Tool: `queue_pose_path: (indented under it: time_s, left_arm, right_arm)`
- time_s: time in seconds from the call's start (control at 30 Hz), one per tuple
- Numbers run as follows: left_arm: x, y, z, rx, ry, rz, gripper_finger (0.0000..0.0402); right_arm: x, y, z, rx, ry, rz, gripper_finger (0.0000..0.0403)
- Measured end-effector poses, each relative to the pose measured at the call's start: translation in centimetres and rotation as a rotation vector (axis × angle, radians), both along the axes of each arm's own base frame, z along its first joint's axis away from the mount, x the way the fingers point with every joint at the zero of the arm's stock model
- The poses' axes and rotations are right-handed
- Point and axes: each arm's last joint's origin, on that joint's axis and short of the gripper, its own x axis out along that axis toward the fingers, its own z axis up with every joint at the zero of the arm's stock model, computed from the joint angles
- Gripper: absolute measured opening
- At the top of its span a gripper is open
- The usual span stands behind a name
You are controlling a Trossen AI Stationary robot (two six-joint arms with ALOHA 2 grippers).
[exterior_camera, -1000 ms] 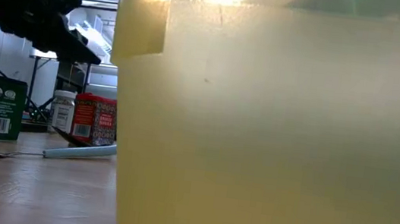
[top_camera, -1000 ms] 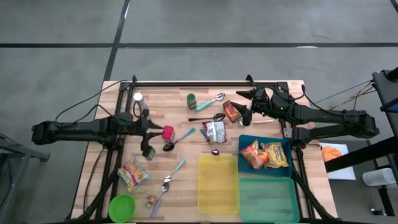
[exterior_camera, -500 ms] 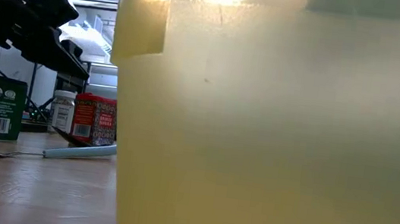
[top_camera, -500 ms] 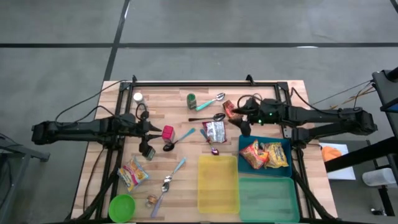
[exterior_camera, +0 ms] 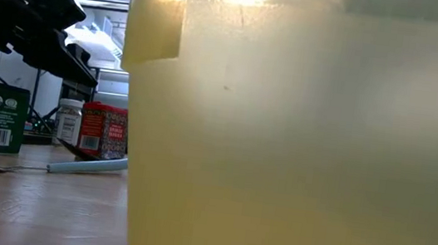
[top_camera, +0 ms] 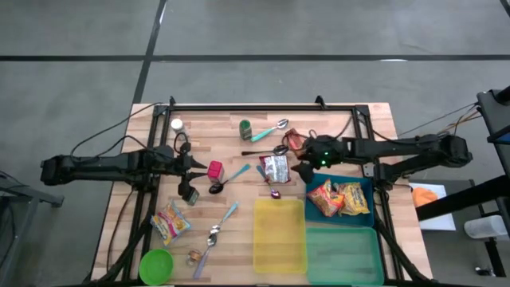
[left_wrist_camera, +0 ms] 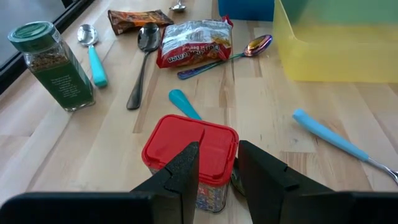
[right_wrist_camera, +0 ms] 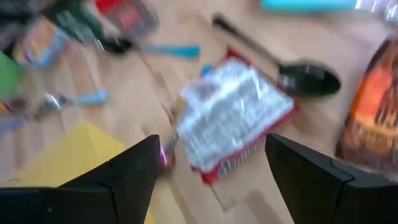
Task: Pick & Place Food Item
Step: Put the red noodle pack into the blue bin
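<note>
A silver-and-red snack packet [top_camera: 275, 167] [right_wrist_camera: 236, 115] lies flat on the wooden table. My right gripper [top_camera: 301, 165] [right_wrist_camera: 217, 174] hangs open just above its right side, tipped downward, with nothing between the fingers. An orange-brown packet [top_camera: 295, 141] [right_wrist_camera: 373, 112] lies partly under that arm. A blue bin [top_camera: 362, 185] holds two snack packets. My left gripper [top_camera: 199, 169] [left_wrist_camera: 217, 180] stands at the left with a narrow gap between its fingers, just short of a red-lidded jar [left_wrist_camera: 189, 149].
A yellow bin [top_camera: 279, 235] and a green bin [top_camera: 344, 255] sit at the near edge, and the yellow bin's wall [exterior_camera: 299, 149] fills the low view. Spoons, a green spice jar [top_camera: 246, 129], a white bottle [top_camera: 177, 126], another packet [top_camera: 171, 222] and a green bowl [top_camera: 156, 265] lie scattered.
My right gripper has come down and moved toward the table's near-left, away from the orange-brown packet and over the silver-and-red one. It has tipped its fingers further downward and rolled, and it has stayed open. Nothing on the table has moved.
</note>
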Motion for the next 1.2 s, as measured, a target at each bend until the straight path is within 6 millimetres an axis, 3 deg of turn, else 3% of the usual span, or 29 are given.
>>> queue_pose_path:
  time_s: [0.4,0.63,1.2]
  left_arm:
    - [0.0,0.0,0.0,0.0,0.001,0.0,0.0115]
    - [0.0,0.0,0.0,-0.001,0.004,0.0,0.0115]
    - [0.0,0.0,-0.1,-0.003,0.007,0.001,0.0115]
  right_arm:
    - [5.4,-0.6,-0.7,0.053,0.477,0.099,0.0287]
    - [7.7,-0.9,-1.0,0.034,0.531,0.157,0.0287]
    - [9.7,-1.1,-4.6,0.056,0.645,0.168,0.0287]
